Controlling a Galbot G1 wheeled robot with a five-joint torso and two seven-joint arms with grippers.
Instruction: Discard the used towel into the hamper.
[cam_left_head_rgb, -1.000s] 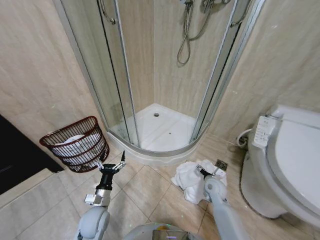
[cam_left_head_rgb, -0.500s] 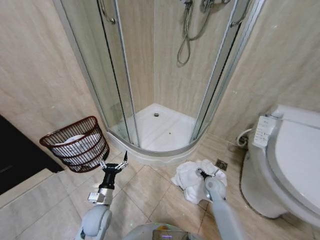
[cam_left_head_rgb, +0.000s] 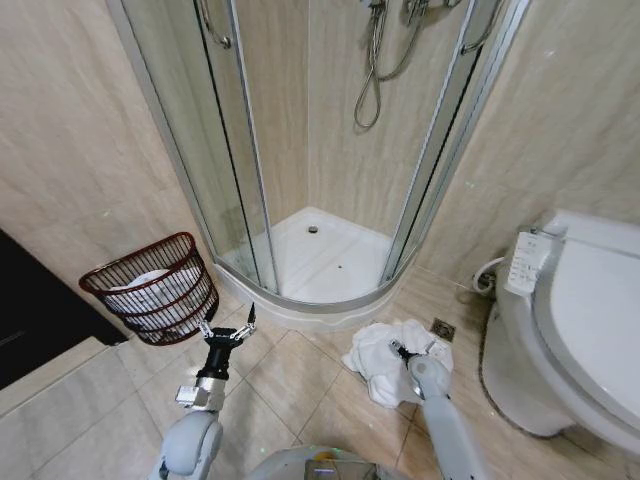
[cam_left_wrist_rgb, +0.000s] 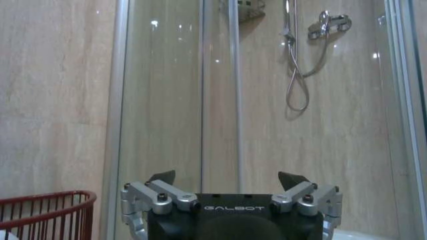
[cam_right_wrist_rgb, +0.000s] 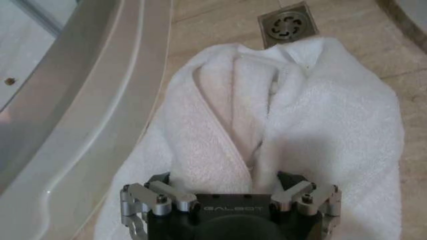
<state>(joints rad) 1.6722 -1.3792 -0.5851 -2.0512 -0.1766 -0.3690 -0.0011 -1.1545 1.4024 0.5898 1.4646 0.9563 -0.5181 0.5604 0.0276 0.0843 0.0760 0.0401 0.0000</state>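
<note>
Far left I have the hamper (cam_left_head_rgb: 152, 288) against the wall beside the shower door, some white cloth already inside it; my left gripper (cam_left_head_rgb: 226, 330) hangs just to its right above the floor tiles, fingers spread wide and holding nothing, pointed at the shower (cam_left_head_rgb: 330, 255); in its wrist view the hamper rim (cam_left_wrist_rgb: 47, 200) sits at one edge and the open fingers frame the glass. Right of that, the towel (cam_left_head_rgb: 385, 355) lies crumpled on the floor between the shower's curb and the toilet (cam_left_head_rgb: 575, 320), a floor drain (cam_right_wrist_rgb: 288, 26) just past its far end. My right gripper (cam_left_head_rgb: 399, 351) is down on the towel; the wrist view has the fingers spread wide with a raised fold (cam_right_wrist_rgb: 237, 120) running straight away from the palm between them, not yet pinched. I judge the right arm far nearer; the fold lies along the reach, so closing across it should catch it; the hamper is then well off to the left.
</note>
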